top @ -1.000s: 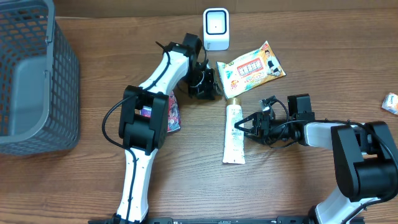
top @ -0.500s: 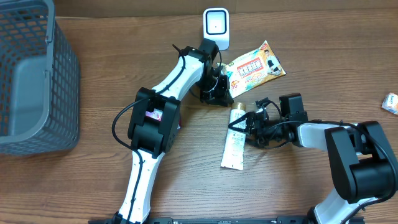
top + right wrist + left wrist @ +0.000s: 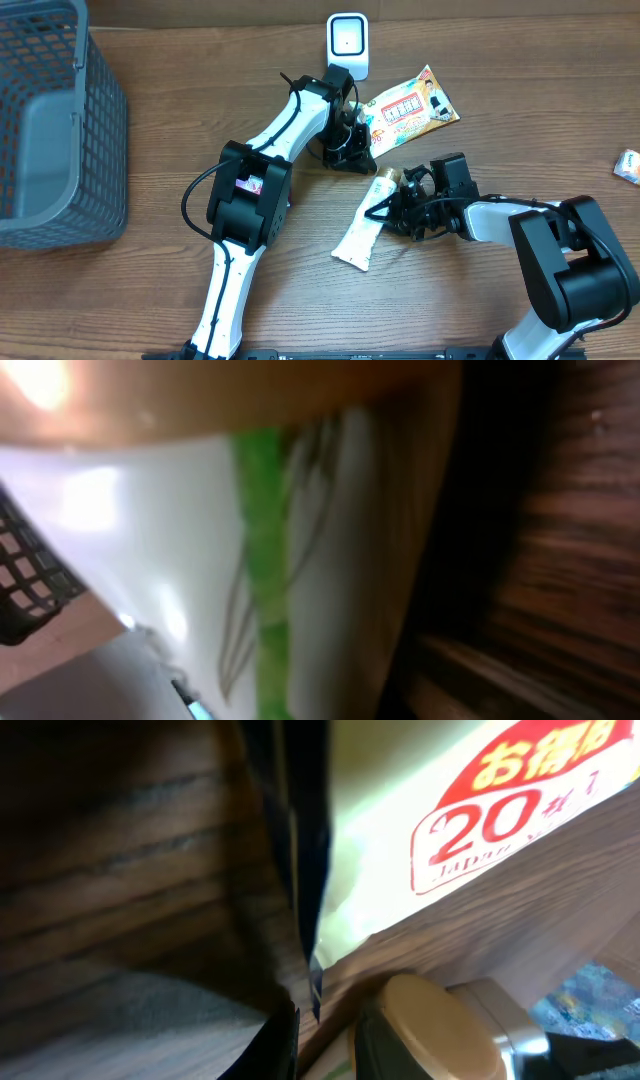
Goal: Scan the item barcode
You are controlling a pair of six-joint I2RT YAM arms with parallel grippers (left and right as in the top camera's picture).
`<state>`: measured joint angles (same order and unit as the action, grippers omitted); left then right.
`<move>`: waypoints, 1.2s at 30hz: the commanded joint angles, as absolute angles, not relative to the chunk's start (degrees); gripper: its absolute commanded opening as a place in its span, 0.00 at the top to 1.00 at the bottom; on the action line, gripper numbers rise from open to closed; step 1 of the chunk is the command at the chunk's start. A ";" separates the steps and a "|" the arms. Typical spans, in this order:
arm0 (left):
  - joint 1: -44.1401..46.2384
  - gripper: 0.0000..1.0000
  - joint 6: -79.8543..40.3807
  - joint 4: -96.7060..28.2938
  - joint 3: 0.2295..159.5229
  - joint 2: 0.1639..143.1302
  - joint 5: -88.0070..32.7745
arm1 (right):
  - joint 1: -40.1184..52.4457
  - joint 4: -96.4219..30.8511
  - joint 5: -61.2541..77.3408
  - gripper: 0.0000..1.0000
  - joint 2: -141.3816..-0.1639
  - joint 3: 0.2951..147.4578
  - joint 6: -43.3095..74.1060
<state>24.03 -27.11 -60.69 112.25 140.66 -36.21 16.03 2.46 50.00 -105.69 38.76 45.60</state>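
Observation:
A white tube with a tan cap lies slanted on the wooden table, cap end up and to the right. My right gripper is shut on the tube just below the cap. The tube fills the right wrist view, with its green stripe close up. My left gripper sits low at the lower left corner of a yellow snack packet. Its jaws are almost together, and the packet corner hangs just above the slim gap. The tan cap shows beside them. The white scanner stands at the back.
A grey mesh basket fills the left side. A small packet lies at the right edge. The left arm stretches diagonally across the table's middle.
My right gripper slid left and closed on the tube, whose bottom end swung left. My left gripper moved right to the snack packet's corner, and its jaws narrowed.

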 commanded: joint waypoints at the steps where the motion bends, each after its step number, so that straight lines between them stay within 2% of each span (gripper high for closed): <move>1: 24.77 0.84 -27.88 -61.34 110.67 143.96 -32.84 | 16.16 2.09 43.11 0.96 -107.07 37.89 46.92; 3: 24.77 0.78 -27.88 -61.30 110.67 143.96 -32.84 | 15.99 2.55 43.94 0.96 -107.07 37.93 44.42; 4: 24.77 0.71 -27.88 -61.30 110.67 143.96 -32.84 | 15.73 2.57 44.51 0.96 -107.07 38.02 43.22; 5: 24.77 0.59 -27.88 -61.30 110.67 143.96 -32.84 | 15.40 2.74 45.36 0.96 -107.07 38.09 41.74; 6: 24.73 0.37 -27.88 -61.28 110.67 143.96 -32.77 | 15.09 2.68 45.98 0.96 -107.07 38.24 40.40; 7: 24.73 0.25 -27.88 -61.28 110.67 143.96 -32.56 | 14.52 2.68 47.20 0.96 -107.04 38.44 37.98; 11: 24.69 0.00 -27.57 -61.19 110.67 143.96 -32.40 | 12.80 2.17 50.09 0.96 -106.89 39.57 30.94; 17: 23.66 0.00 -27.42 -60.16 111.94 143.72 -27.40 | 12.19 -4.95 49.98 0.96 -104.16 41.56 21.28; 22: 21.26 0.00 -26.76 -62.81 119.55 143.55 -23.66 | 12.19 -11.73 50.00 0.96 -101.19 43.51 13.30; 33: 13.82 0.00 -22.22 -74.52 144.29 143.52 -18.31 | 12.25 -29.23 50.54 0.96 -94.32 52.88 9.06; 36: 12.21 0.00 -21.56 -77.49 149.75 143.50 -16.69 | 12.29 -34.57 55.42 0.96 -93.30 57.34 9.10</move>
<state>12.95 -23.83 -75.83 144.46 143.79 -20.23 12.40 -32.80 48.90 -96.60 52.16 10.79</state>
